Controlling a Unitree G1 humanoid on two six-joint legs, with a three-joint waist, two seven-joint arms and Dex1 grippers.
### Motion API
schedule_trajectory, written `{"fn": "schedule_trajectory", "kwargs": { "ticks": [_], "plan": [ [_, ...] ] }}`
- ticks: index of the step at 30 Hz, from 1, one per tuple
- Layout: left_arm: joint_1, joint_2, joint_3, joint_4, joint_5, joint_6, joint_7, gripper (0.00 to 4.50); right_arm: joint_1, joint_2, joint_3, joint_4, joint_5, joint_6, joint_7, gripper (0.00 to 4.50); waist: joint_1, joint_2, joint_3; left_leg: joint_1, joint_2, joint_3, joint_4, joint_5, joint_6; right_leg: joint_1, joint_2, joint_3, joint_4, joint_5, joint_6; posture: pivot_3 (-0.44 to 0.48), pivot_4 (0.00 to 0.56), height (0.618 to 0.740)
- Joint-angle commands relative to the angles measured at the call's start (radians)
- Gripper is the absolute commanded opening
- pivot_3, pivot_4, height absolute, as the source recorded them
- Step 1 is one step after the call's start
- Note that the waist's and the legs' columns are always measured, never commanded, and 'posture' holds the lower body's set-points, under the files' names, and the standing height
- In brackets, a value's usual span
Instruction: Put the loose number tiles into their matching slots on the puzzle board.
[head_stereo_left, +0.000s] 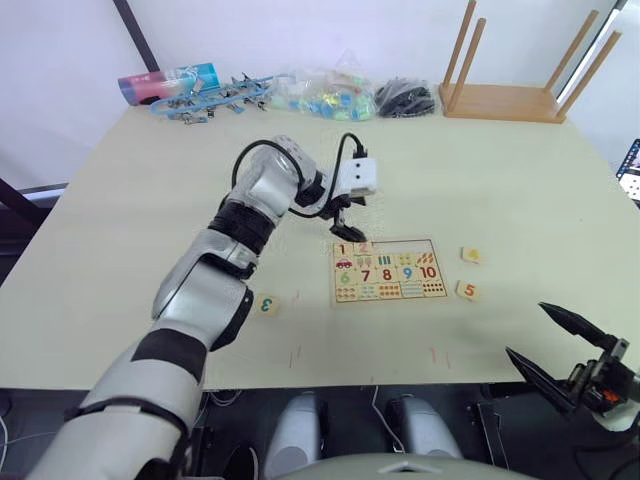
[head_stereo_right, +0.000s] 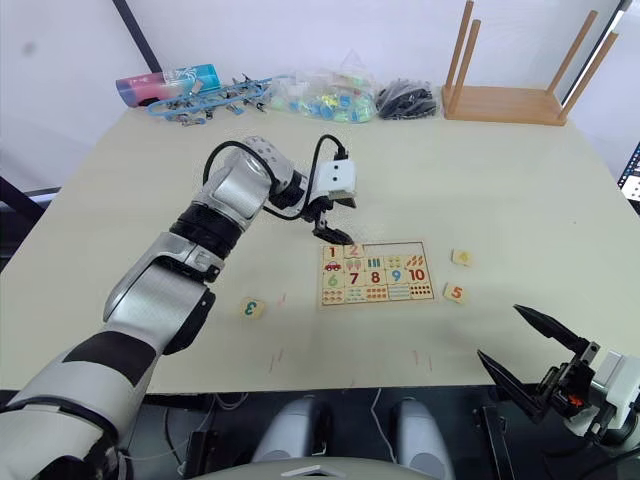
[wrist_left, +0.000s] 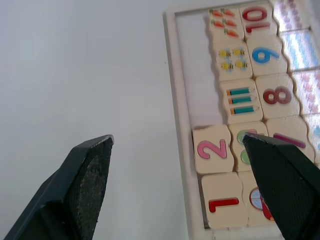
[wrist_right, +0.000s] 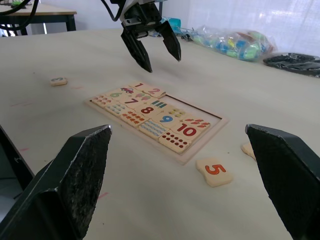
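Right gripper (head_stereo_left: 560, 345) idles near, fingers wide. Left gripper (wrist_right: 151, 44), spread empty, hovers above tile 2 (wrist_left: 214, 149), askew on puzzle board (head_stereo_left: 437, 268).

The puzzle board (wrist_right: 176, 155) is pale wood with a thin pale frame. Just below the black-fingered left gripper (wrist_right: 150, 47), its upper row carries a red 1 tile (wrist_left: 224, 204) and a pink-orange 2 tile (wrist_left: 214, 150), then bare pale slots (wrist_left: 192, 75). Beside these sit picture tiles: teal and red bars, yellow bees, orange carrots. The next row shows a green 6, dark red 7 and 8, blue 9, red 10; the lowest has coloured dot patterns. Near the black right gripper (head_stereo_right: 533, 362) lies a pale 5 tile (wrist_right: 214, 171) with an orange-red digit and a yellow-digit 4 tile (head_stereo_left: 471, 255). A green 3 tile (head_stereo_left: 266, 305) lies on the cream desk (head_stereo_left: 520, 170).
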Motion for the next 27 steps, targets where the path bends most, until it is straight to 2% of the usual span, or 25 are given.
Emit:
{"fn": "schedule_trajectory", "kwargs": {
  "ticks": [1, 4, 7, 9, 12, 13, 15, 20, 27],
  "plan": [
    [-0.035, -0.023, 0.067, 0.129, -0.035, -0.115, 0.033, 4.39, -0.004, -0.002, -0.005, -0.003, 0.008, -0.019, 0.004, 4.50, 0.000, 0.000, 0.000, 0.000, 0.000, 0.000, 0.000, 0.000, 0.000, 0.000, 0.000, 0.000, 0.000, 0.001, 0.001, 0.000, 0.150, 0.737],
    [-0.036, -0.041, 0.100, 0.224, -0.042, -0.220, 0.066, 4.39, -0.009, -0.005, -0.004, 0.003, 0.009, -0.019, 0.006, 4.50, 0.000, 0.000, 0.000, 0.000, 0.000, 0.000, 0.000, 0.000, 0.000, 0.000, 0.000, 0.000, 0.000, 0.001, 0.001, 0.000, 0.150, 0.737],
    [-0.031, -0.057, 0.130, 0.298, -0.050, -0.308, 0.090, 3.57, -0.012, -0.007, -0.006, 0.006, 0.010, -0.019, 0.010, 4.50, 0.001, -0.001, 0.000, 0.000, 0.000, 0.000, 0.000, 0.000, 0.000, 0.000, 0.000, 0.000, 0.000, 0.001, 0.001, 0.000, 0.150, 0.737],
    [-0.027, -0.066, 0.144, 0.329, -0.054, -0.360, 0.086, 2.51, -0.013, -0.007, -0.006, 0.007, 0.010, -0.019, 0.012, 4.50, 0.000, -0.001, 0.000, -0.001, 0.000, 0.000, 0.000, 0.000, 0.000, 0.000, 0.000, 0.000, 0.000, 0.001, 0.001, 0.000, 0.150, 0.737],
    [-0.025, -0.075, 0.155, 0.370, -0.043, -0.417, 0.094, 1.24, -0.013, -0.007, -0.007, 0.006, 0.010, -0.019, 0.012, 4.50, 0.000, -0.001, 0.000, -0.001, 0.000, 0.000, 0.000, 0.000, 0.000, 0.000, 0.000, 0.000, 0.000, 0.001, 0.001, 0.000, 0.150, 0.737],
    [-0.025, -0.077, 0.153, 0.384, -0.033, -0.435, 0.098, 0.64, -0.013, -0.007, -0.007, 0.005, 0.010, -0.018, 0.011, 4.50, 0.000, -0.001, 0.000, 0.000, 0.000, 0.000, 0.000, 0.000, 0.000, 0.000, 0.000, 0.000, 0.000, 0.001, 0.001, 0.000, 0.150, 0.737],
    [-0.023, -0.078, 0.145, 0.405, -0.013, -0.482, 0.111, 0.05, -0.010, -0.006, -0.008, 0.003, 0.010, -0.019, 0.009, 4.50, 0.000, -0.001, 0.000, 0.000, 0.000, 0.000, 0.000, 0.000, 0.000, 0.000, 0.000, 0.000, 0.000, 0.001, 0.001, 0.000, 0.150, 0.737],
    [-0.013, -0.084, 0.117, 0.443, 0.045, -0.571, 0.127, 0.05, -0.005, -0.003, -0.010, -0.002, 0.011, -0.021, 0.006, 4.50, 0.001, -0.001, 0.000, -0.001, 0.000, 0.000, 0.000, 0.000, 0.000, 0.000, 0.000, 0.000, 0.000, 0.001, 0.001, 0.000, 0.150, 0.737],
    [-0.010, -0.099, 0.121, 0.462, 0.075, -0.595, 0.124, 0.05, 0.006, 0.002, -0.012, -0.004, 0.013, -0.026, 0.005, 4.50, 0.000, -0.001, 0.000, -0.001, 0.000, 0.000, 0.000, 0.000, 0.000, 0.000, 0.000, 0.000, 0.000, 0.001, 0.001, 0.000, 0.150, 0.737]
  ]
}}
